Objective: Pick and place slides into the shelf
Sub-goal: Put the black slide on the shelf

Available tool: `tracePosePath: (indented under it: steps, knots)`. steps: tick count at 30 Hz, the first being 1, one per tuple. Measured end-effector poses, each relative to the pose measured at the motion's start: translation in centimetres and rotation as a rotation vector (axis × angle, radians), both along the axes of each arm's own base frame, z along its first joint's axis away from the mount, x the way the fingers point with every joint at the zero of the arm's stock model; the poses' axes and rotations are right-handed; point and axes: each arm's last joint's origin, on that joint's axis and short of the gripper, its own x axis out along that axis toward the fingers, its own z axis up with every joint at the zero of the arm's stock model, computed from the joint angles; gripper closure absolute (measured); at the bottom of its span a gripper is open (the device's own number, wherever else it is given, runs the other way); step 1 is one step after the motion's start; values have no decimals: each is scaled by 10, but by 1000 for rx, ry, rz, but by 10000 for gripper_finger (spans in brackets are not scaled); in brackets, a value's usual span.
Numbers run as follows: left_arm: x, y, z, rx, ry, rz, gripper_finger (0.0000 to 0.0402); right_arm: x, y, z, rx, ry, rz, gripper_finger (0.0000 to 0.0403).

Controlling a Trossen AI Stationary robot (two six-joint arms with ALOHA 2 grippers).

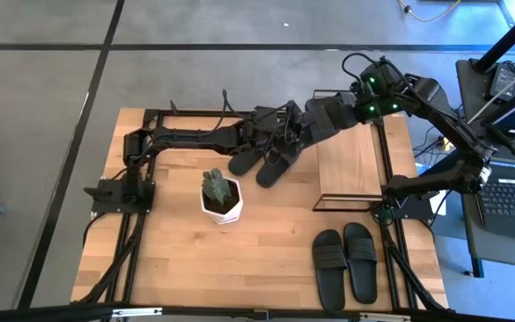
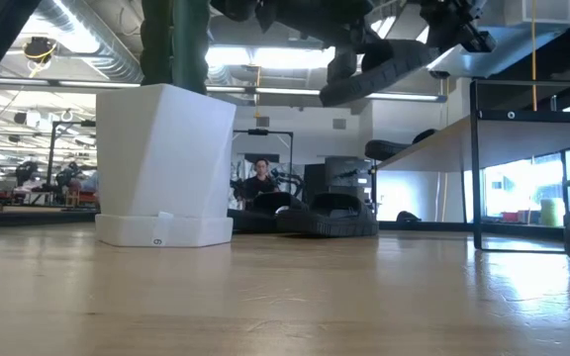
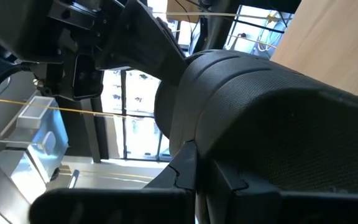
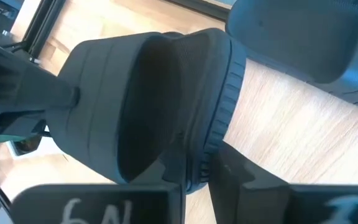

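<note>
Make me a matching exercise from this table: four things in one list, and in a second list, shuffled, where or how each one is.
1. white pot
2. shelf
3. pair of slides
4. lifted slide

A. clamped in the right gripper, off the table
B. flat on the table, side by side
C. holds a cactus
D. light wooden top, thin black frame

Pairs: 1-C, 2-D, 3-B, 4-A

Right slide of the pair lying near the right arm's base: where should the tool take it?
Take the right slide by its wide strap, probably from straight above: it lies flat, sole down, strap arched up at the far end. The other slide lies close against its left side, so pinch front-to-back, not across.
</note>
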Motion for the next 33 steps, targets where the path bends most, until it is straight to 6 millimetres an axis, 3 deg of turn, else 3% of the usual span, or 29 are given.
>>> tracePosePath:
  steps: [23,27,33]
  knots:
    - [0,0,-1,-26,-5,15,366,0,0,0,6,3,-22,358]
    - [0,0,-3,-118,-22,28,341,-4,4,3,31,-28,-28,358]
    - [-1,1,-6,-204,-34,49,273,-24,21,15,20,-94,-66,360]
